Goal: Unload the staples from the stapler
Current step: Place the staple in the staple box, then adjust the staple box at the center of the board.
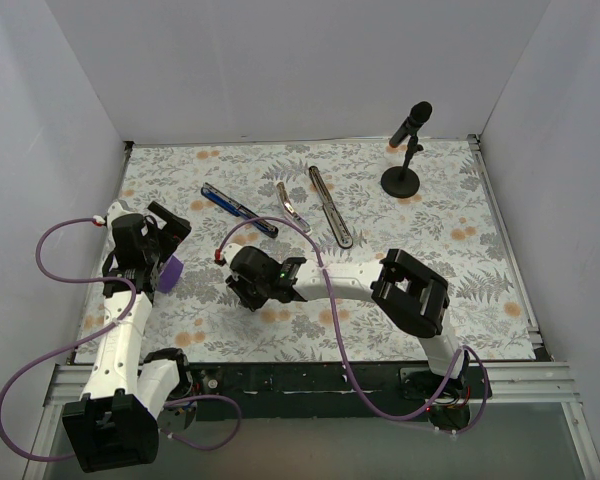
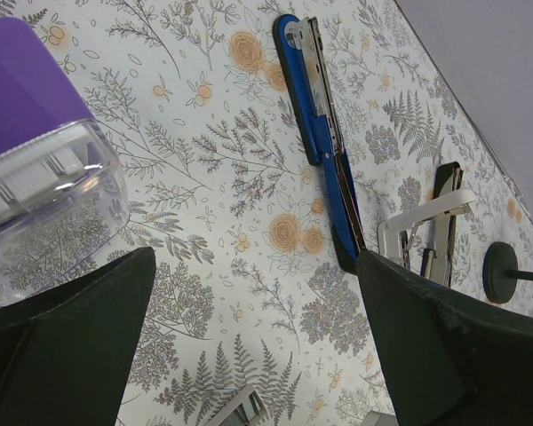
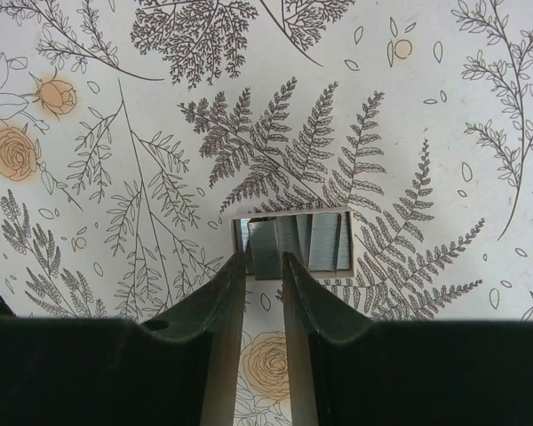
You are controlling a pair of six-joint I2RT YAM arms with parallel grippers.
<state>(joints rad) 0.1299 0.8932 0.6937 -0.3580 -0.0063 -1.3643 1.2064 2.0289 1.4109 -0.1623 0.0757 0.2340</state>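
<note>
Right jaws nearly closed at the tiny silvery-grey staple strips [image 3: 293, 241] on the floral tabletop [image 3: 409, 106], can't tell if they're pinching. Left jaws wide open, empty. Strips look light and crumbly, so I'd pinch the long sides.

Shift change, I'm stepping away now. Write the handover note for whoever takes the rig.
Left gripper: jaws wide open, empty, next to the purple block.
Right gripper: jaws a narrow gap apart, tips on either side of a strip of staples, maybe holding it.
Stapler: lying opened out, far side of the table.
Done: a block of staples lies out on the table.
Left: cannot tell if more are inside the stapler; check.
</note>
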